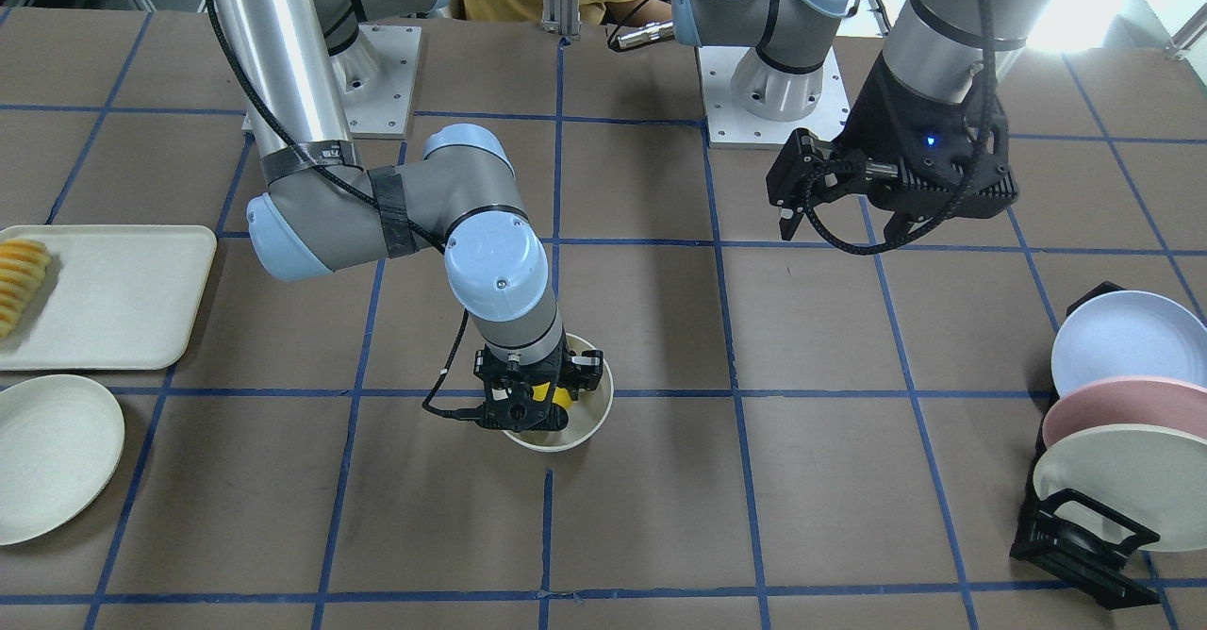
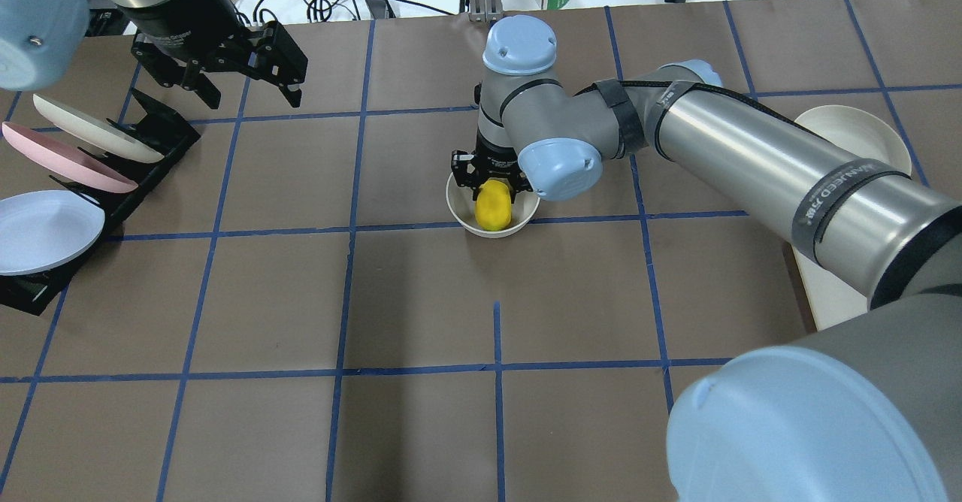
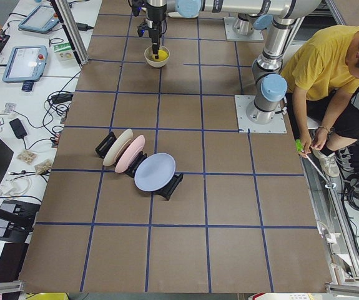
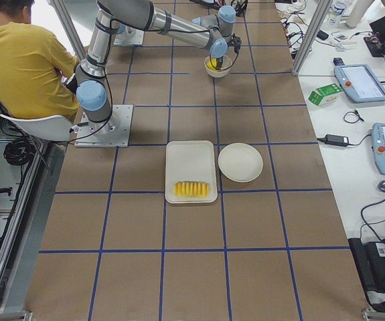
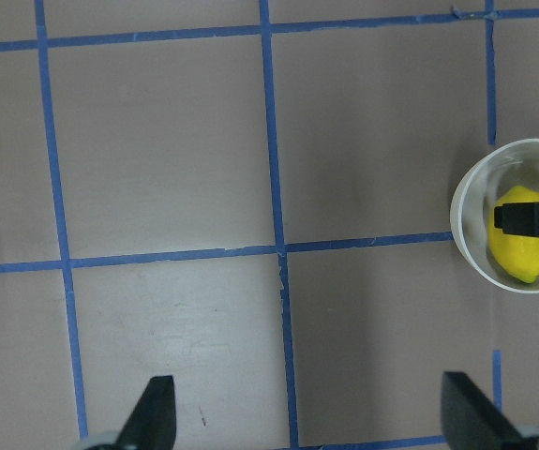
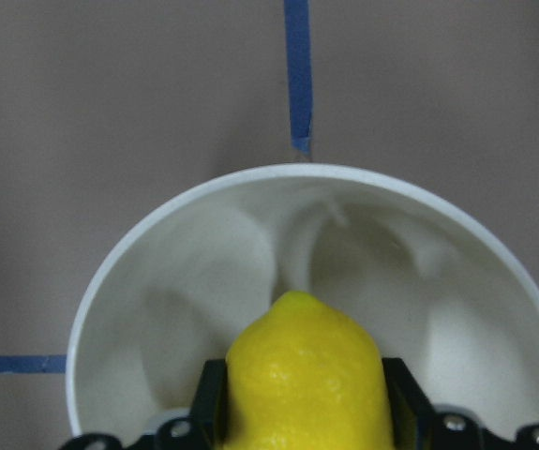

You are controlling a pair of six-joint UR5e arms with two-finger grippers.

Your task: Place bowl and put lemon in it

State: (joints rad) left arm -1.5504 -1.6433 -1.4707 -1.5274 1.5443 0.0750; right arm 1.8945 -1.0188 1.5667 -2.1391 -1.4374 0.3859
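- The lemon [image 6: 302, 384] is pinched between the two black fingers [image 6: 210, 398] of the right gripper [image 2: 492, 186], one finger on each flank, with a pointed end facing away from the wrist camera.
- The lemon sits inside the opening of the bowl [image 6: 194, 281], below the rim. It is hard to tell whether it touches the bowl's floor, since the fingers and the fruit hide the bottom.
- The bowl stands upright near the middle of the bench [image 2: 421, 299], its foot lying over a blue tape line.
- The right arm reaches in from the side and points straight down over the bowl.
- The left gripper [image 2: 252, 92] hangs above the bench well apart from the bowl, its fingers spread wide with nothing between them.
- Just beside the left gripper, a black rack [image 2: 161, 130] holds three plates on edge: a cream plate [image 2: 94, 130], a pink plate [image 2: 64, 160] and a pale blue plate [image 2: 45, 231].
- At the bench's other end lies a cream tray [image 1: 113, 295] with ridged orange-yellow slices [image 1: 19, 281] at one side, and a flat cream plate [image 1: 52, 455] just beside it.
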